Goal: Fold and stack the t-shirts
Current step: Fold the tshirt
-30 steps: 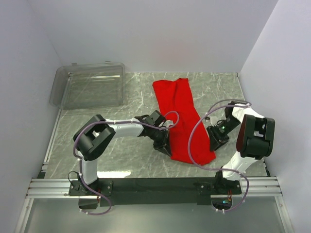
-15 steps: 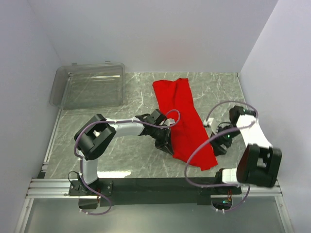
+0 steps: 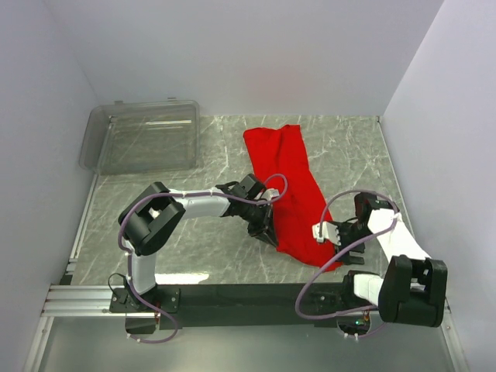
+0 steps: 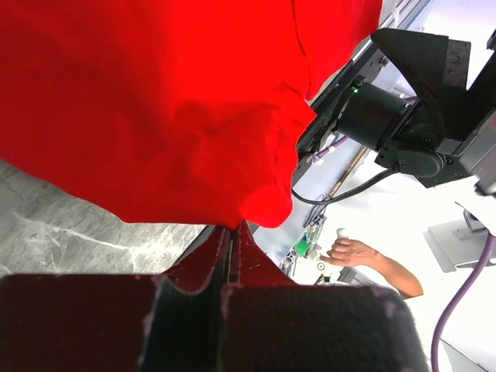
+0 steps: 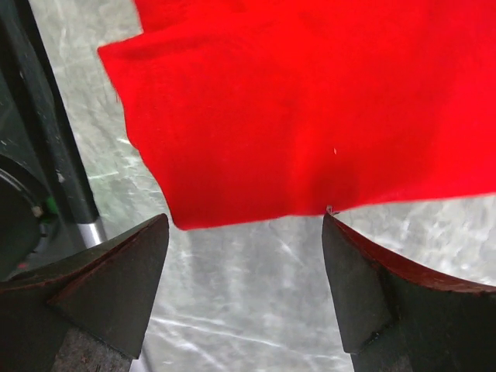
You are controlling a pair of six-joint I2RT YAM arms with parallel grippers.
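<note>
Grasping for the fold: left gripper [image 4: 232,232] clamps the red t-shirt [image 3: 287,170] at 7 o'clock; right gripper [image 5: 244,232], jaws apart, must pinch the 5 o'clock corner.

Right arm [image 3: 393,234] has swung down from its raised pose beside the red t-shirt [image 3: 287,186]. The right gripper [image 5: 244,222] now sits low at the shirt's near right corner, its jaws spread wider than before.
</note>
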